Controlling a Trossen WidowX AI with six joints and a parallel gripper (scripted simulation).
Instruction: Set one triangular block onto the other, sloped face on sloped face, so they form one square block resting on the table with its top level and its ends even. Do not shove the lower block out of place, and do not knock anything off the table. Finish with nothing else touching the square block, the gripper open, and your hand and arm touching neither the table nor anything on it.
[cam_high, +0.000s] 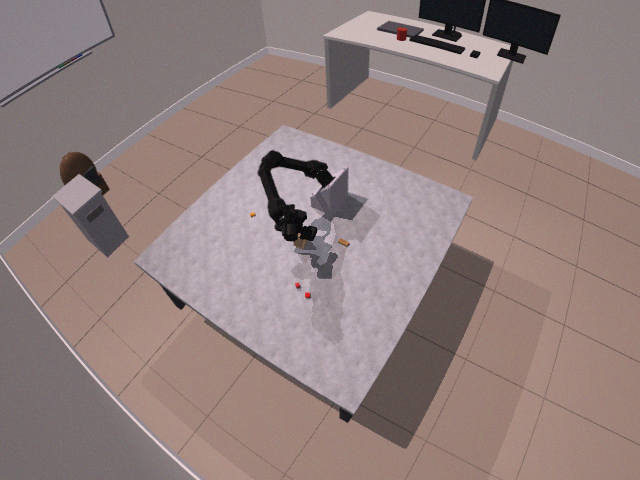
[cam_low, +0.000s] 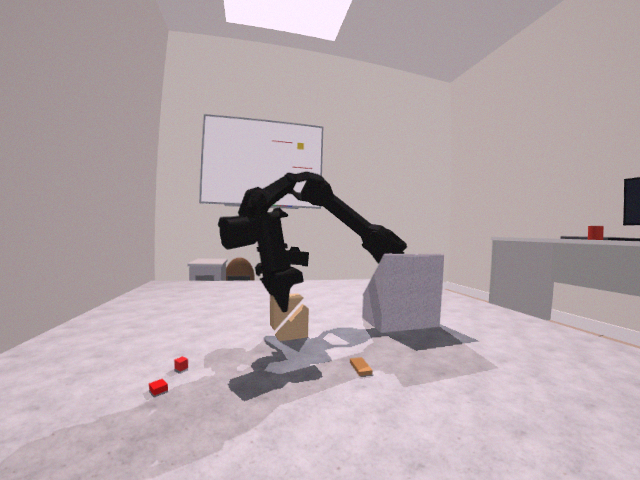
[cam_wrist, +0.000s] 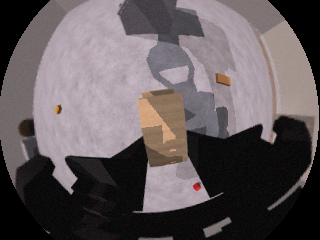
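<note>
Two tan triangular blocks are near the middle of the table. The lower block rests on the table with its slope facing up and left. My gripper is shut on the upper block and holds it from above, slope down, right over the lower one. A thin slanted gap shows between the two sloped faces. From the top view only a bit of tan block shows under the gripper. The wrist view does not show the lower block apart from the upper one.
The arm's grey wedge base stands behind and to the right. A flat orange piece lies right of the blocks. Two red cubes lie in front. A small orange bit lies left.
</note>
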